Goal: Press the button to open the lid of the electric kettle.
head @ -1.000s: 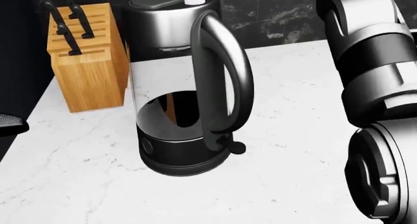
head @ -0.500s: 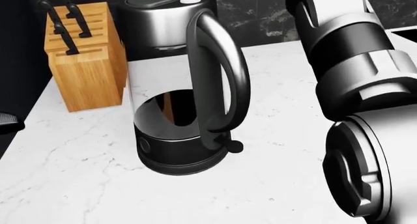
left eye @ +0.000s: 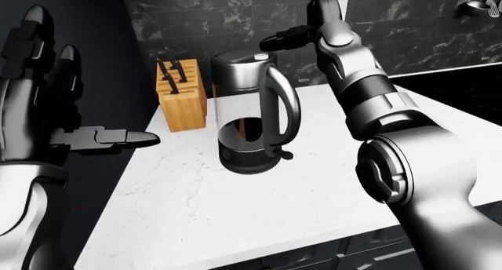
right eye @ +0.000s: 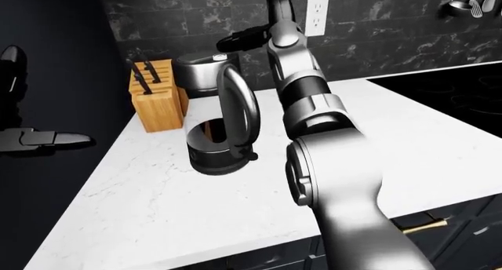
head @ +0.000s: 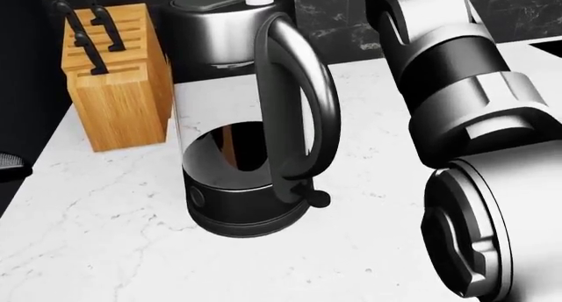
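The right arm reaches up across the middle of the left-eye view, and the right hand (left eye: pixel 302 34) hangs above the kettle (left eye: pixel 252 114), one dark finger (left eye: pixel 281 40) stretched left over the closed lid (left eye: pixel 235 57), just above the white button (left eye: pixel 261 56) without clearly touching it; whether its other fingers are spread or curled I cannot tell. The left hand (left eye: pixel 43 99) is raised at the left edge, fingers spread, holding nothing. The kettle stands upper centre on the white counter (left eye: pixel 235 205), beside the knife block (left eye: pixel 180 93). Against the head view half a second ago, the right forearm (head: pixel 456 71) has shifted left toward the kettle.
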You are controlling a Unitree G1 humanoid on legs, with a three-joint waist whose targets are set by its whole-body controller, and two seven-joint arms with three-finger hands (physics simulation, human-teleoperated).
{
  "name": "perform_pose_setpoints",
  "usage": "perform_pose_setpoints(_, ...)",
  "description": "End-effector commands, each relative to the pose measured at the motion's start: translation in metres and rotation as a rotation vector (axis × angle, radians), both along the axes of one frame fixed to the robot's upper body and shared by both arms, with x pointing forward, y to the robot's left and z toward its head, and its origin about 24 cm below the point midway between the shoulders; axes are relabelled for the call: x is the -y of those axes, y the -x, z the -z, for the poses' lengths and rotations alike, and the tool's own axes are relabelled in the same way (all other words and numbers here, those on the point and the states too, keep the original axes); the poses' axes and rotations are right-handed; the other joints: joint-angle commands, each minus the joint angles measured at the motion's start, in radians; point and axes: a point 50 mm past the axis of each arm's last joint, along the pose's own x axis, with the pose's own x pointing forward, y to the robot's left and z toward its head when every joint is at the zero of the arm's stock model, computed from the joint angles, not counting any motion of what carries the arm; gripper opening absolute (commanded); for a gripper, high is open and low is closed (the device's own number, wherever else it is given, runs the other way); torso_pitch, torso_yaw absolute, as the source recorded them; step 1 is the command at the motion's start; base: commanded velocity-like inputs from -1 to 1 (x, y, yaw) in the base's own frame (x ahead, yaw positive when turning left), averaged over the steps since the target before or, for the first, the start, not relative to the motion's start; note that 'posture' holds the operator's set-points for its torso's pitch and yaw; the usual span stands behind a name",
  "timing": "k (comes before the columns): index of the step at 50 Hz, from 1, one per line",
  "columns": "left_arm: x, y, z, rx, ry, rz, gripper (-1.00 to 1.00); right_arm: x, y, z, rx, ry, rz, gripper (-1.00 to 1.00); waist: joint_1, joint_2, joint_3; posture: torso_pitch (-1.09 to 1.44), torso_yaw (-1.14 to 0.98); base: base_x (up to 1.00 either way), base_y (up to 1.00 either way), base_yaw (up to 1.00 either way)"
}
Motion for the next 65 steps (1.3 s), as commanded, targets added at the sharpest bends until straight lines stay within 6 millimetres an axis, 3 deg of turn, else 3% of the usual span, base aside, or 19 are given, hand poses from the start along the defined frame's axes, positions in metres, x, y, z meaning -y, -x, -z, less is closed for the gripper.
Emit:
perform_pose_setpoints(1,0.0011,0.0038,-0.0104,0.062,-0.022,-0.003,1.00,-0.0032,0.0052,-0.0295,0.110,-0.002,-0.013,1.00,0.000,0.003,-0.011,-0.39,0.00,0.00,0.00,0.00)
perform_pose_setpoints(24,0.0015,0.0044,-0.0115,0.065,-0.021,-0.002,1.00,-0.0080,0.0050,-0.0275,0.087,-0.007,-0.040,1.00,-0.001,0.005,-0.011,-0.39,0.00,0.00,0.00,0.00)
perform_pose_setpoints(40,0.0014,0.0046,-0.0116,0.065,-0.020,-0.002,1.00,-0.0049,0.0042,-0.0261,0.012,-0.107,-0.092,1.00,-0.003,0.004,-0.011,-0.39,0.00,0.00,0.00,0.00)
perform_pose_setpoints(65,0.0012,0.0055,-0.0126,0.068,-0.019,-0.003,1.00,-0.0095,0.0043,-0.0240,0.019,-0.054,-0.119,1.00,-0.003,0.006,-0.010,-0.39,0.00,0.00,0.00,0.00)
